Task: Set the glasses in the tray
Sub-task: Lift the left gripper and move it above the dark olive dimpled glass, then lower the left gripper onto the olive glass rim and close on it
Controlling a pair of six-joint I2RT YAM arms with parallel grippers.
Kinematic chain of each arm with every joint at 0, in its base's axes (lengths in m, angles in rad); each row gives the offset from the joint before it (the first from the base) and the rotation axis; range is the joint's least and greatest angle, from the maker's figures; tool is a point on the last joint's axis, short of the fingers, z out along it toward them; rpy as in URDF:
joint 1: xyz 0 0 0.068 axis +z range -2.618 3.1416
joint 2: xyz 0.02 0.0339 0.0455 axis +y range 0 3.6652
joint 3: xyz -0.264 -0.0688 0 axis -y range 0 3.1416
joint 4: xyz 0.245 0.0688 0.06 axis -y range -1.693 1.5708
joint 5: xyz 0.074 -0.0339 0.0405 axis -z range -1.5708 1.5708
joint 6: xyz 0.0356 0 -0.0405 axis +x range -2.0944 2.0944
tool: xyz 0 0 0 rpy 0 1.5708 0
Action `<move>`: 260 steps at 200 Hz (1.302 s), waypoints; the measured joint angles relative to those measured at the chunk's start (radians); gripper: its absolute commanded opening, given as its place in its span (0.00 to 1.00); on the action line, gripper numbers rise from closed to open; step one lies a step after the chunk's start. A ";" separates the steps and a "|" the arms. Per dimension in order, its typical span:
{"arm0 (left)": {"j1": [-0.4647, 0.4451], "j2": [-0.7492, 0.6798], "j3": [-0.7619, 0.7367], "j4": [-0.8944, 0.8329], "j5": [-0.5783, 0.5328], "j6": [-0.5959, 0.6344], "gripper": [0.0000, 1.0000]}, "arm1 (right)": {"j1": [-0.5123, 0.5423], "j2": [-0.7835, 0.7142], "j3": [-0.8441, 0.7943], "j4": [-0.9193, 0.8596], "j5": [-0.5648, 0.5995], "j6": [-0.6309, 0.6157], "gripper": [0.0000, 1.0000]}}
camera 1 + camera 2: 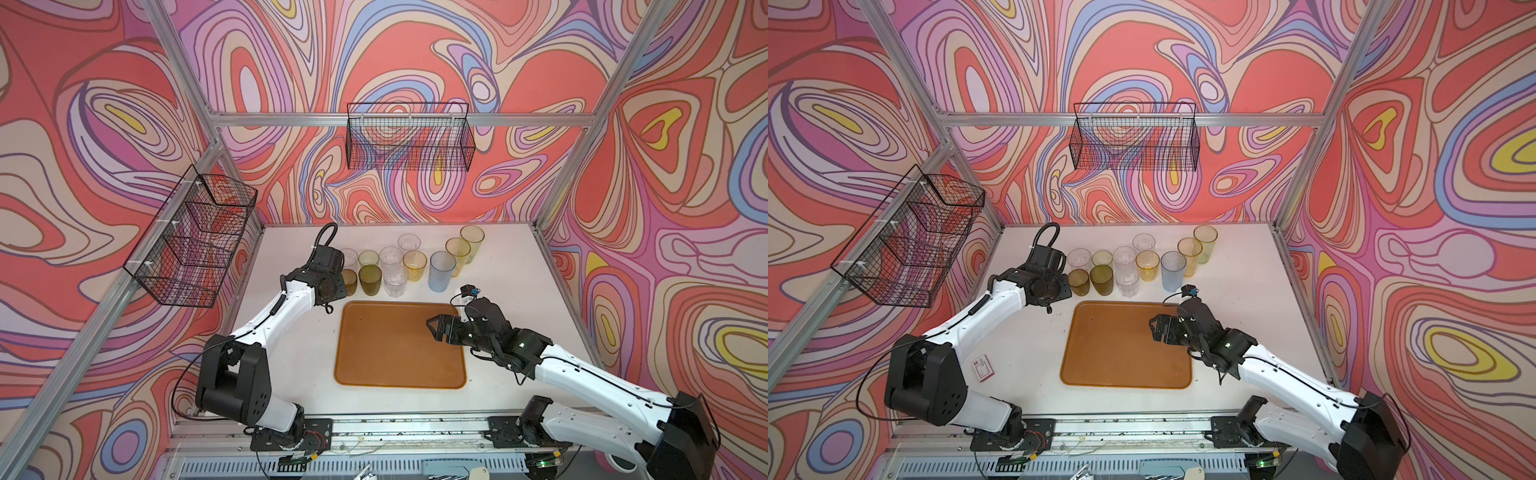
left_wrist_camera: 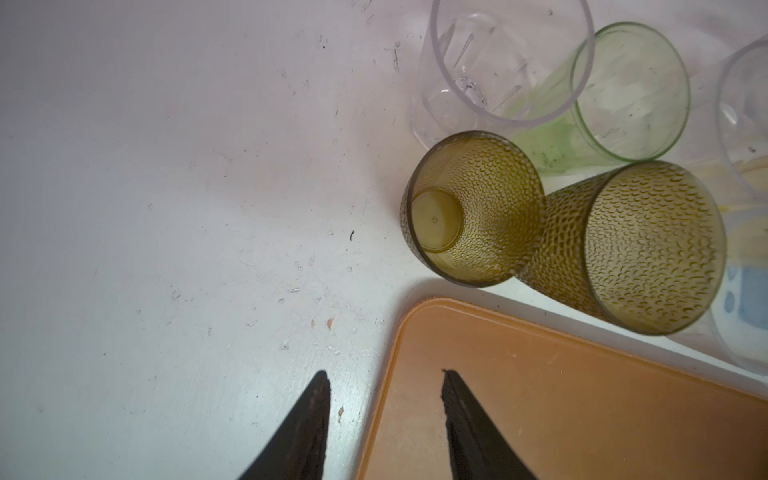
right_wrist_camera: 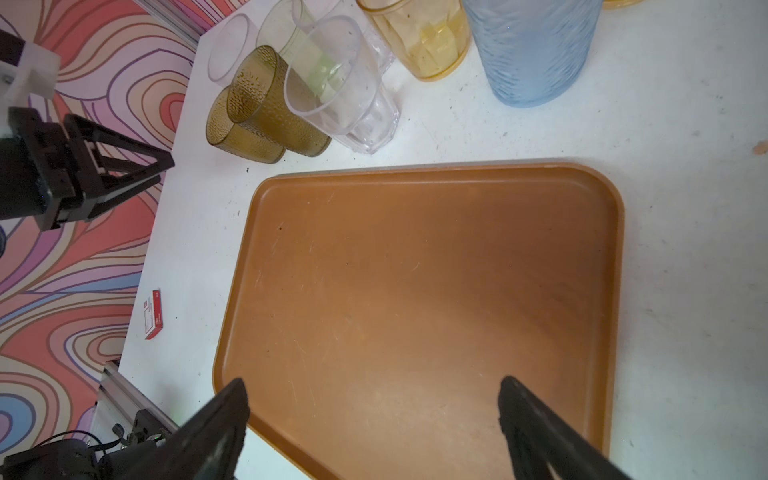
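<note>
Backdrop: swirl-printed walls (image 1: pixel 415 62) in red, pink, lilac and yellow; two black wire baskets (image 1: pixel 409 137) hang on them.
Surface: white bench (image 1: pixel 544 303), matte, scuffed and speckled; a small red-and-white box (image 1: pixel 983 368) lies at its lower left.
Tray: tray (image 1: pixel 399 345), orange-brown, smooth, faintly scratched, with rounded corners and a low rim; lies flat at frame centre in both top views, wider across than deep.
Glasses: glasses (image 1: pixel 415 266), see-through tumblers clustered on the bench just above the tray's upper edge, the row trailing toward upper right; all upright, mouths up, long axes vertical.
Textures: short olive tumbler (image 2: pixel 473 208) and tall olive tumbler (image 2: pixel 648 245) dimpled, side by side; pale green tumbler (image 2: pixel 631 91) and clear tumbler (image 2: pixel 507 62) smooth; blue tumbler (image 3: pixel 532 50) ribbed in wavy lines; yellow tumbler (image 3: pixel 419 37) faceted.
Left arm: elbow bent at lower left, forearm slanting up-right; left gripper (image 2: pixel 384 374) points down over the tray's upper-left corner, near the short olive tumbler; jaws partly spread, gripping nothing.
Right arm: reaches in from lower right, forearm slanting up-left; right gripper (image 3: pixel 372 380) hangs over the tray's right side, pointing toward frame left; jaws spread wide, nothing between them.
</note>
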 measured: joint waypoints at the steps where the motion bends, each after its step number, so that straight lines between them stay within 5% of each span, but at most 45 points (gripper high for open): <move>1: 0.000 0.002 0.002 0.000 0.000 0.000 0.45 | 0.000 -0.001 0.000 0.000 0.000 0.000 0.96; 260: 0.024 0.291 0.199 -0.004 -0.064 0.021 0.25 | 0.000 -0.099 -0.060 -0.032 0.041 -0.010 0.96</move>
